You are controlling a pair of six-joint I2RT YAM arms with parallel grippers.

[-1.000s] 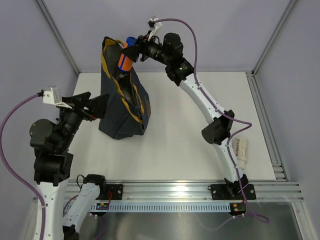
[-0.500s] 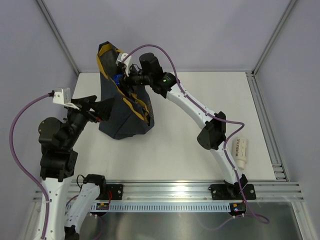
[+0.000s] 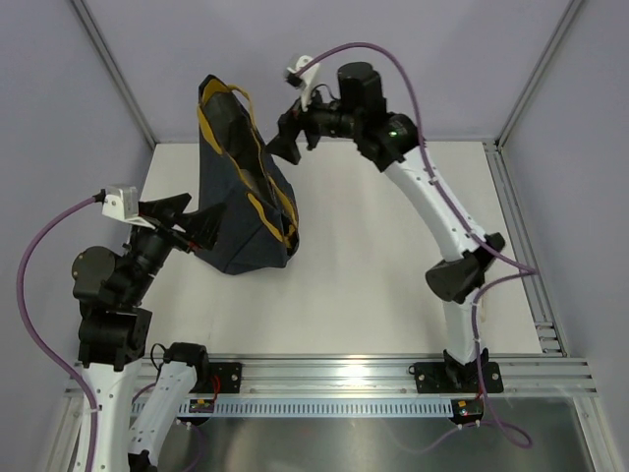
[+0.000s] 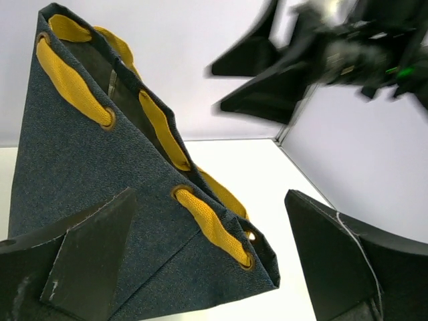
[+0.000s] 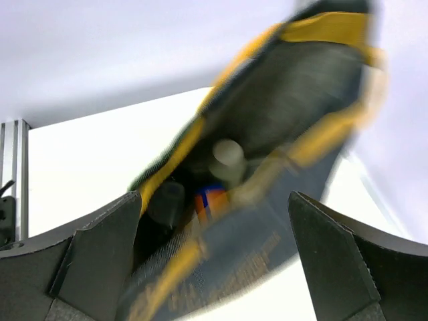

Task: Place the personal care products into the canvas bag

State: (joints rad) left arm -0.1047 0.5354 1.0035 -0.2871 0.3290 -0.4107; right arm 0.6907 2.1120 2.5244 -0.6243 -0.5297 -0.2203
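Top external view has the canvas bag (image 3: 236, 211) standing upright on the smooth white table (image 3: 393, 265), left of centre and toward the far edge. It is a tall wedge of dark navy, denim-like weave, broad at the base and pinched to a ridge at its open mouth. Thick mustard webbing handles (image 4: 70, 83) thread through eyelets along the rim. A gold print shows on the side facing right, too small to read.

The left hand (image 3: 195, 220) is held high by the bag's near left flank, its flat matte black triangular fingers spread wide with nothing between them. Whether a fingertip touches the cloth I cannot tell. The right hand (image 3: 282, 138) hangs in the air just beside the mouth, fingers likewise wide apart and empty.

Right wrist view looks into the mouth, badly blurred. An orange bottle (image 5: 208, 200) with a blue cap lies in the dark interior, with a whitish round cap (image 5: 227, 154) above it. Beside it is a dark rounded shape (image 5: 166, 200) that I cannot identify. Fabric walls hide the rest of the interior. Left wrist view cuts off the bag's base and smears the right hand into dark wedges
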